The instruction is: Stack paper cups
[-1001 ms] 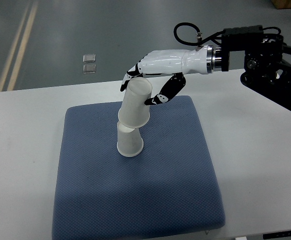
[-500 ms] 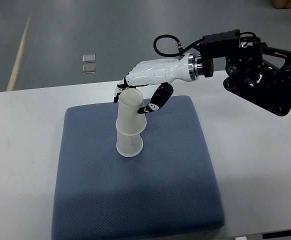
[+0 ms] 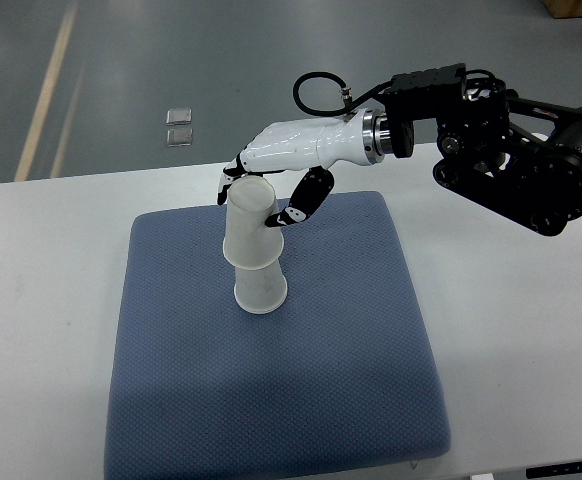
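Two white paper cups stand upside down on the blue pad (image 3: 271,380). The lower cup (image 3: 260,290) rests on the pad near its middle left. The upper cup (image 3: 249,225) sits over the lower one, tilted slightly left. My right hand (image 3: 256,200) comes in from the right edge. Its fingers are curled around the upper cup's top part, with the thumb (image 3: 296,205) on the cup's right side. The left arm does not show.
The blue pad lies on a white table (image 3: 511,320). The black right arm (image 3: 511,160) hangs over the table's back right. Two small squares (image 3: 178,126) lie on the grey floor beyond the table's far edge.
My right hand has moved left and down with the upper cup. The cup has slid further over the lower cup, and its tilt has lessened.
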### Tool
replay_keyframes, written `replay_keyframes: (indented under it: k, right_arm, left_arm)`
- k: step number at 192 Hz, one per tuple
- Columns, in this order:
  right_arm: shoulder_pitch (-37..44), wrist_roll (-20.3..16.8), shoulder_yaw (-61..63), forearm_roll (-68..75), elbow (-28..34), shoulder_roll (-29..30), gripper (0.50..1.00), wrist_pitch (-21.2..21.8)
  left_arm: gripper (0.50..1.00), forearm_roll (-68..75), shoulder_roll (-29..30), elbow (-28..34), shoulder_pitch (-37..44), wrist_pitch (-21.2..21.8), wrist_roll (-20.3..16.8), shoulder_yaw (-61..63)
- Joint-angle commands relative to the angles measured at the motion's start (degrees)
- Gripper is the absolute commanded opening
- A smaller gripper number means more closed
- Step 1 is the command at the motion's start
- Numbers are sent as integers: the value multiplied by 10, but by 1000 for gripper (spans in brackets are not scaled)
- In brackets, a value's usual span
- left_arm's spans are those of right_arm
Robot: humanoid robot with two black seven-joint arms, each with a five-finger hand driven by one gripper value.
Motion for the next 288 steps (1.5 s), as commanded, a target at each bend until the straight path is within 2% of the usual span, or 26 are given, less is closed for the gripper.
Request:
replay_keyframes:
  k: [1,51,72,114,129,148,235,261,288]
  right_arm:
    - [-1,-12,0,-1,0,3,592,0]
    - [-4,-15,-2,-1,1,7,613,1]
    - [-7,-15,-8,-7,1,7,641,0]
    - [-19,-15,-16,-16,1,14,784,-2]
    - [-19,-15,-16,-16,0,14,825,-6]
    - [-19,-15,-17,-16,1,14,850,-8]
    - [-40,-16,3,-2,-8,-2,858,-12]
    - [-91,-35,101,18,-44,-1,858,-21]
    - [-148,-52,225,66,-108,9,858,-29]
  left_arm:
    - [1000,0,0,0,0,0,0,0]
    - [1000,0,0,0,0,0,1,-1]
    - [1000,0,0,0,0,0,0,0]
    - [1000,0,0,0,0,0,1,0]
    - [1000,0,0,0,0,0,0,0]
    - [1000,0,0,0,0,0,0,0]
    - [1000,0,0,0,0,0,0,0]
    - [1000,0,0,0,0,0,1,0]
    - [1000,0,0,0,0,0,1,0]
